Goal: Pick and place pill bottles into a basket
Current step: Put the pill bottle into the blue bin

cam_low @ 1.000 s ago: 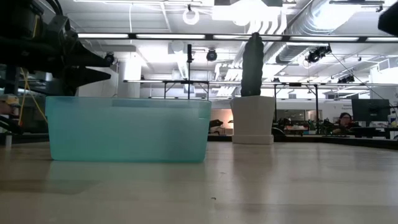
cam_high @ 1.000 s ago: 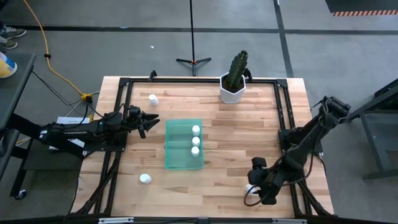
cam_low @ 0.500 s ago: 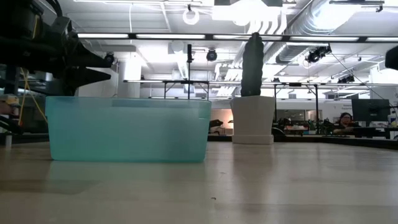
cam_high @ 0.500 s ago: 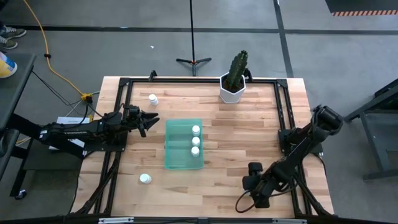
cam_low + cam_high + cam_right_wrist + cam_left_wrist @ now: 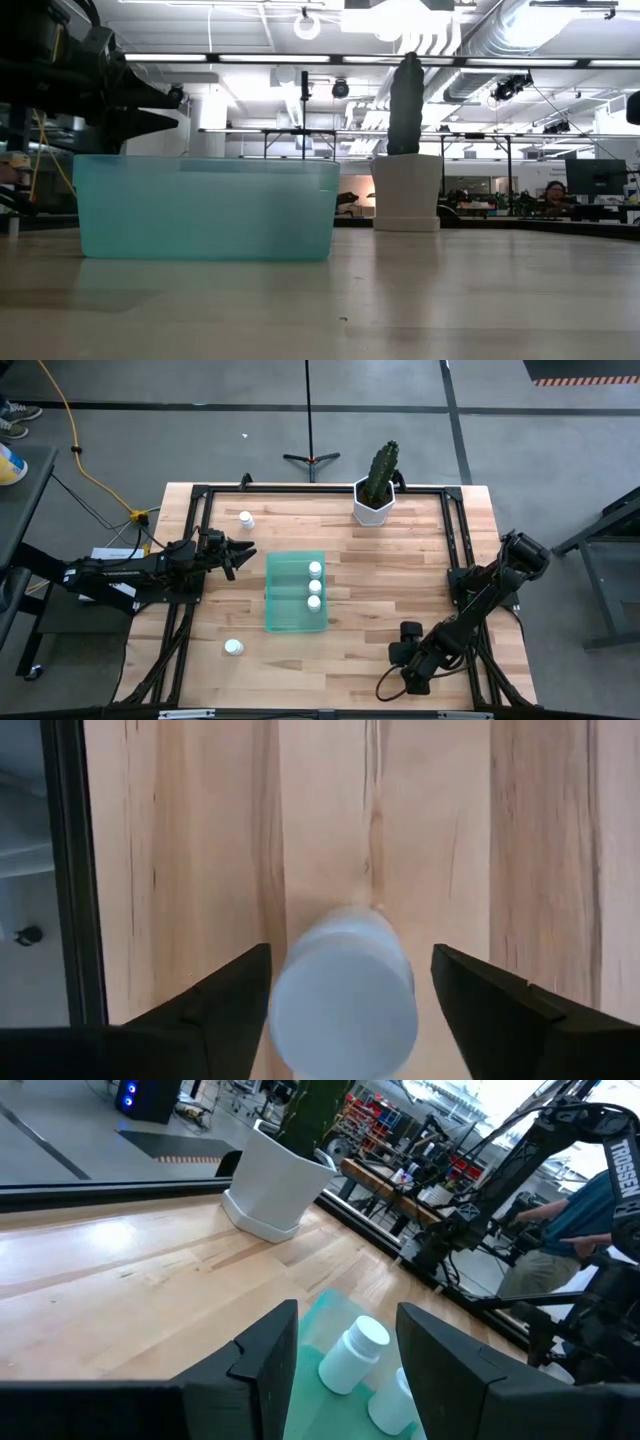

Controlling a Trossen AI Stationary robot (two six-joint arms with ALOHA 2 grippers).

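Observation:
My right gripper [image 5: 408, 660] points down over an upright white pill bottle [image 5: 343, 998] near the table's near right corner. It is open, with one finger on each side of the white cap. In the high view the gripper hides this bottle. The translucent green basket [image 5: 296, 592] stands mid-table with three pill bottles [image 5: 314, 586] in it. One loose bottle [image 5: 246, 518] stands at the far left and another [image 5: 233, 648] at the near left. My left gripper [image 5: 240, 553] waits open and level, left of the basket, holding nothing.
A white hexagonal pot with a cactus [image 5: 375, 500] stands at the table's far edge. A black frame [image 5: 455, 550] runs around the tabletop; its rail [image 5: 62, 870] passes close beside my right gripper. Bare wood lies between the basket and the right gripper.
My right gripper has come down toward the bottle near the table's near right corner. It now covers the bottle in the high view.

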